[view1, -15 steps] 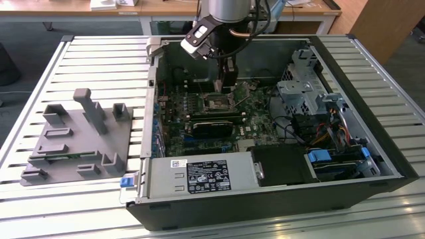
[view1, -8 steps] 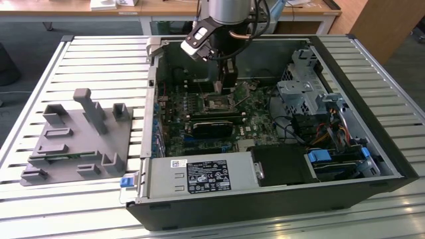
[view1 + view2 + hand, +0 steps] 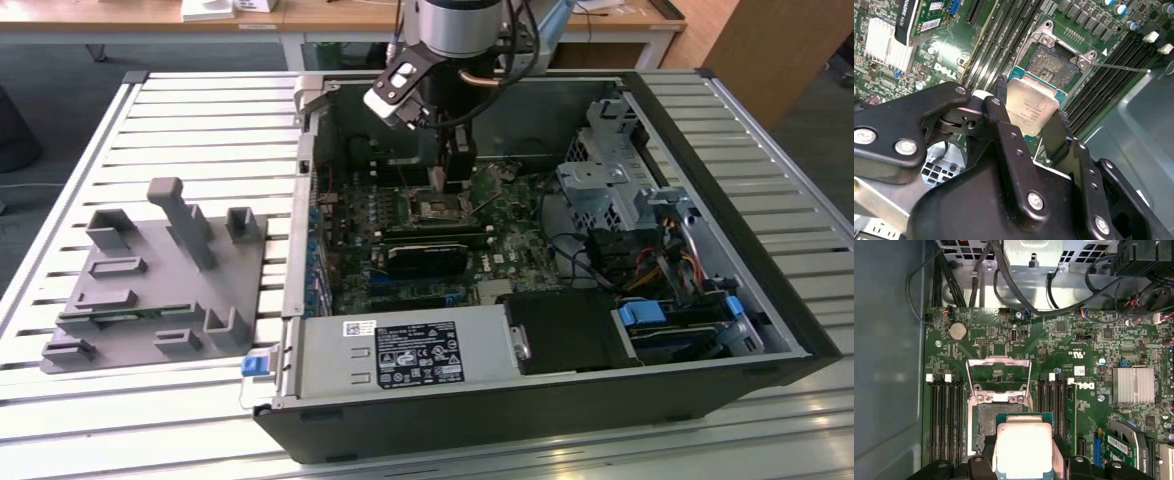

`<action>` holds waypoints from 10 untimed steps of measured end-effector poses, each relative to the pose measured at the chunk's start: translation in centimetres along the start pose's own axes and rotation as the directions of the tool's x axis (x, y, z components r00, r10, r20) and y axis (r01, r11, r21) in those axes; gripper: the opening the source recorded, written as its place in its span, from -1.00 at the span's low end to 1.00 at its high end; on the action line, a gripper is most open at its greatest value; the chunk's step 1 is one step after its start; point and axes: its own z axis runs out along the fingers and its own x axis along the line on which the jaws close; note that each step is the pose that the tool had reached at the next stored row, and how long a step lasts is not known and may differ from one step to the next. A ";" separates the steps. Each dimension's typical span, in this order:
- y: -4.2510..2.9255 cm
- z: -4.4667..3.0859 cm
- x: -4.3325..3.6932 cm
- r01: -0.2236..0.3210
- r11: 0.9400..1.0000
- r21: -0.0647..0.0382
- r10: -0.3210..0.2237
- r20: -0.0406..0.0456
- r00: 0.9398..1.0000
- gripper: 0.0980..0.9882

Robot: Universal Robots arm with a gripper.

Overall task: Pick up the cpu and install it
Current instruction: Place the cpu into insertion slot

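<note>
A robot arm reaches into an open computer case (image 3: 747, 330) lying on its side on a slatted metal table (image 3: 200, 110). The black gripper (image 3: 454, 175) is clenched on the cpu (image 3: 1031, 107), one finger pressed against each of two opposite edges of the chip. The silver-grey metal top faces both wrist cameras, with a thin green rim showing around it.

The cpu hangs low over the green motherboard (image 3: 1089, 410), partly overlapping one edge of the open socket (image 3: 996, 422). Whether it touches the socket cannot be told. The socket's metal load plate (image 3: 999, 371) stands raised on the side away from the chip, leaving the contact field bare. Rows of dark memory slots (image 3: 946, 415) run along both sides of the socket, and a finned silver heatsink (image 3: 1133, 385) sits well apart from it on the board.

At the exterior view's left, a grey moulded holder (image 3: 147, 290) rests on the table beside the case. A silver power supply (image 3: 400, 355) fills the case's near corner.
</note>
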 end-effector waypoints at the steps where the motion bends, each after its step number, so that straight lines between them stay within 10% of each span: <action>1: -0.01 0.09 0.01 0.001 1.000 0.000 -0.001 0.000 1.000 -0.04; 10: -0.05 0.75 0.09 0.005 1.000 0.000 -0.005 0.000 1.000 -0.04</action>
